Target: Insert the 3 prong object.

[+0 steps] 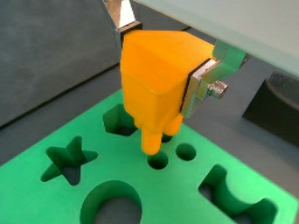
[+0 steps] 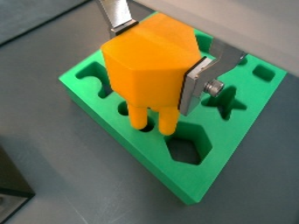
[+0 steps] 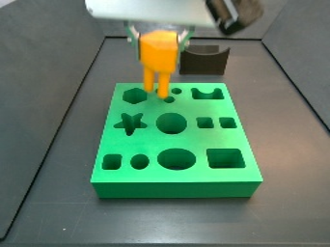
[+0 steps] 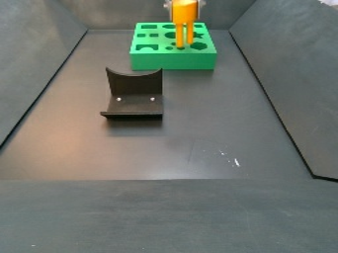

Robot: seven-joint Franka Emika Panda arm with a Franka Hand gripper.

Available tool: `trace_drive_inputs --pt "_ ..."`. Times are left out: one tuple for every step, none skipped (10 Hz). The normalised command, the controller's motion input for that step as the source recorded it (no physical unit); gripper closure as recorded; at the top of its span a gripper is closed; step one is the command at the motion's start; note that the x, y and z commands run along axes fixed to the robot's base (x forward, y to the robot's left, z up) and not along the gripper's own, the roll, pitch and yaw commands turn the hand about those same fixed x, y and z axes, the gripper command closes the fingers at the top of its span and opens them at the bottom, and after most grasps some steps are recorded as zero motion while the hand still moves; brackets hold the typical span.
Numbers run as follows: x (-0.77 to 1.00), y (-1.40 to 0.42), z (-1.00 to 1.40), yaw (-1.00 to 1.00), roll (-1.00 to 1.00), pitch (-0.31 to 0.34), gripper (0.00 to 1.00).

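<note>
One green board [image 3: 175,154] is lying on the dark floor, its shaped cut-outs facing up, with the fixture [image 4: 132,96] standing well apart. Over the board's far edge the gripper [image 2: 158,54] is being held, its plates pinched on the blocky body of the 3 prong object [image 1: 159,79] — prongs not yet in the small round holes. Rigid, light, smooth plastic is being judged; the flat upper sides are being taken as the best hold.

Bare floor [image 4: 158,148] lies open around the fixture [image 4: 132,95]; tool [image 3: 160,41] hangs over the green board [image 3: 175,164].
</note>
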Motion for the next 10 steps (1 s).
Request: trace_drive_inputs --pt "0.23 0.00 -0.25 -0.37 0.08 0.101 1.00" --pt "0.35 0.00 -0.21 -0.40 0.04 0.094 1.00" --pt "0.44 0.00 -0.21 -0.52 0.00 0.059 1.00" --pt "0.42 0.00 -0.22 -0.64 0.00 0.020 1.00" --pt "0.36 0.00 -0.24 -0.64 0.00 0.026 1.00" --pt "0.27 0.00 -0.26 -0.70 0.00 0.023 1.00" --pt "0.14 0.00 -0.27 -0.89 -0.01 0.024 1.00" --pt "0.10 0.00 -0.29 -0.96 -0.05 0.011 1.00" --pt "0.12 0.00 -0.29 -0.94 -0.10 0.000 1.00" --pt "0.15 0.00 -0.31 -0.92 -0.15 0.000 1.00"
